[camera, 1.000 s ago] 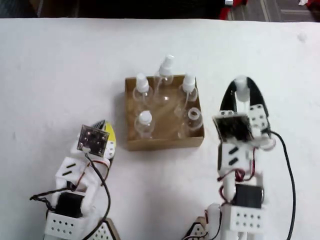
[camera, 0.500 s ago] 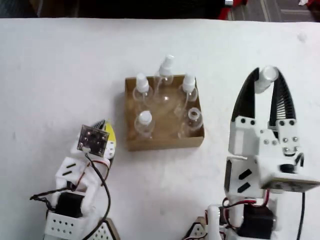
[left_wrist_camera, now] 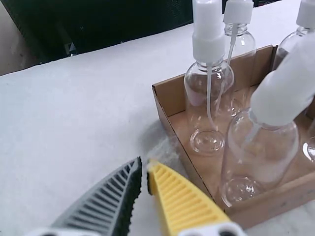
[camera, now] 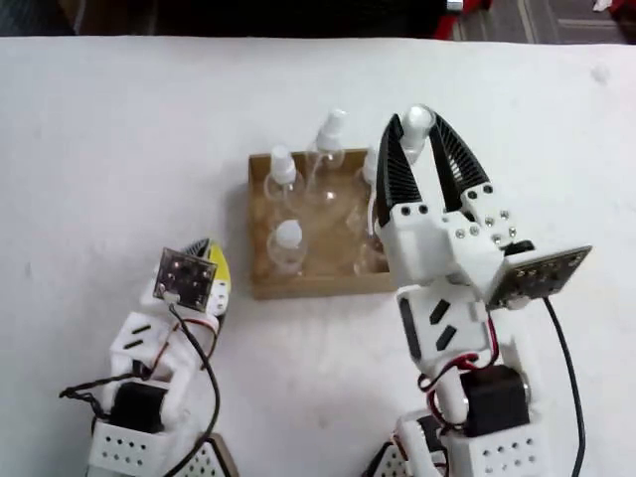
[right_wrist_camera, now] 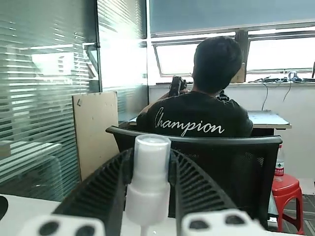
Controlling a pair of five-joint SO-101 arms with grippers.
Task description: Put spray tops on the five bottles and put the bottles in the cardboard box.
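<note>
Right pincer [camera: 417, 127], spray top [right_wrist_camera: 147, 173], above table [camera: 119, 119]

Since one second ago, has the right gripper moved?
Yes. The right gripper, shut on the spray top, went from right of the cardboard box to over its right side.

The table [camera: 119, 119] is draped in white and runs wide to both sides. Past its far edge lies a dark strip [camera: 199, 18], and at one corner a patch of grey floor [camera: 537, 18]. Across the room, daylight floods through a row of windows [right_wrist_camera: 275, 56] — bright enough to wash out the panes. Beneath them are a white wall [right_wrist_camera: 302, 118] and a desk [right_wrist_camera: 268, 119]. A black office chair [right_wrist_camera: 246, 167] stands nearer, with a red stool [right_wrist_camera: 288, 191] beside it. Off to one side is a glass partition with horizontal blinds [right_wrist_camera: 44, 98] — a tan board [right_wrist_camera: 96, 132] stands just by it.
</note>
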